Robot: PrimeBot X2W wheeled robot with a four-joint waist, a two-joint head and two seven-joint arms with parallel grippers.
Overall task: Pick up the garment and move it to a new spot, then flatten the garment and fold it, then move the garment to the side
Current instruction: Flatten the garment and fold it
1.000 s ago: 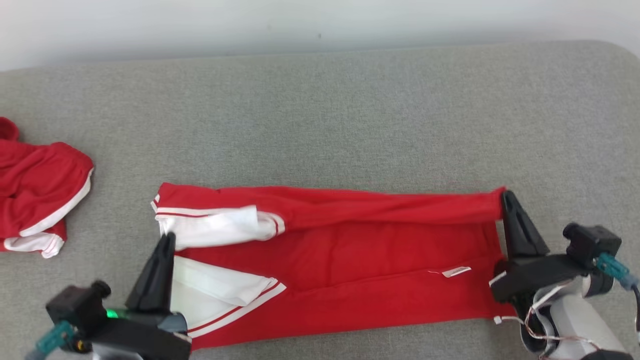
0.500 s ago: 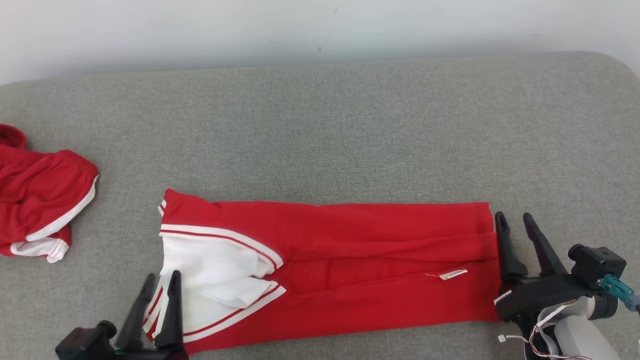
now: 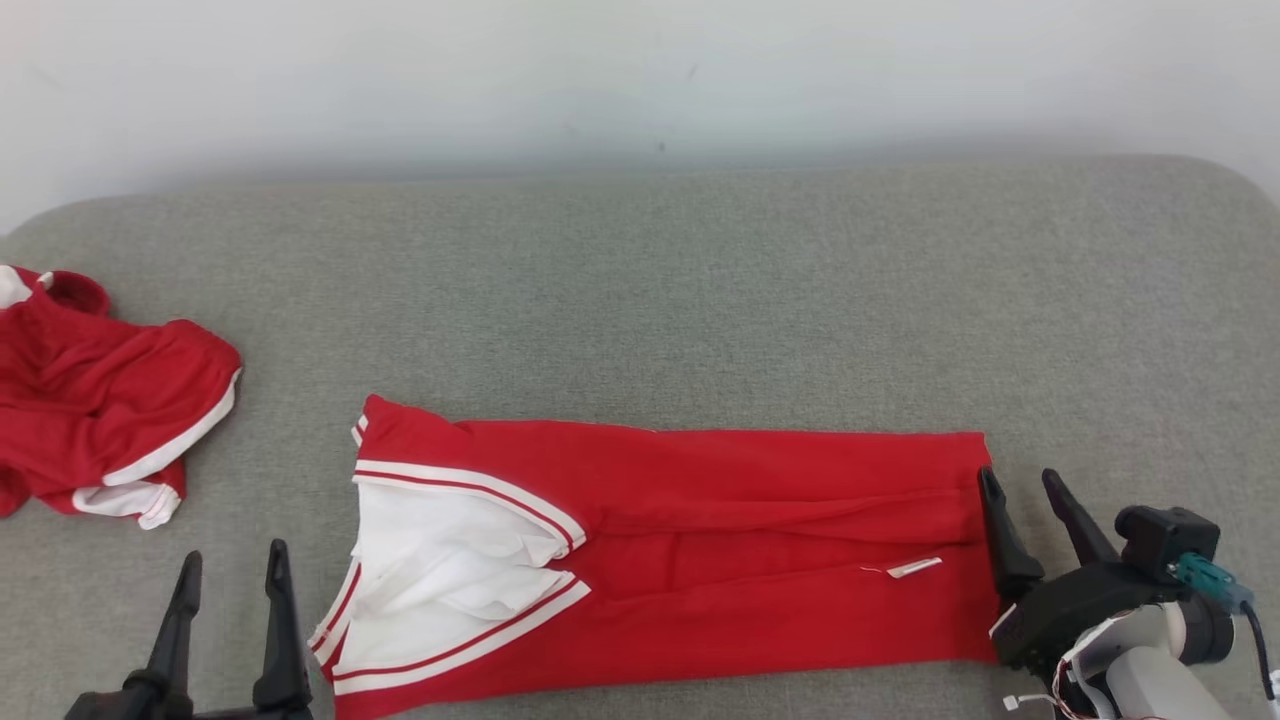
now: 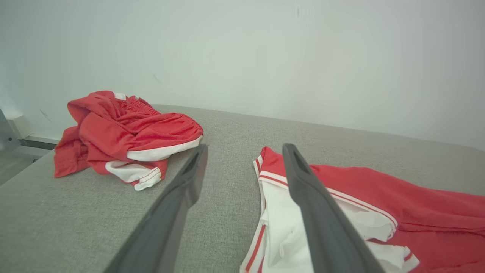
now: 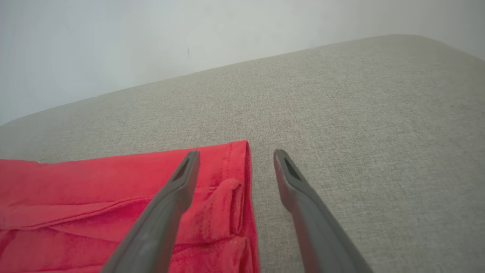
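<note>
The left fingers (image 3: 273, 625) stand wide apart and hold nothing, rising over the bare grey cushioned surface (image 3: 700, 300). Just to their right lies the garment (image 3: 720, 540), a red piece with white panels and striped trim. It is folded into a long band that runs across to the right fingers (image 3: 1000, 545). Those are also spread wide and empty. In the head view the inner one stands against the garment's red end edge (touching or just clear, I cannot tell), and the outer one is over grey beyond it.

In the right wrist view the right fingers (image 5: 166, 212) straddle that hemmed edge, one over the garment (image 5: 94, 189) and the other over bare surface. In the left wrist view the white-panelled end of the garment (image 4: 379, 197) lies under and past one of the left fingers (image 4: 314, 212), while the other is over grey.

A small white label (image 3: 912, 567) sits on the red cloth near the right fingers. Beyond the left fingers and a little to the left, a second red garment (image 3: 90, 400) lies crumpled, apart from the folded one.
</note>
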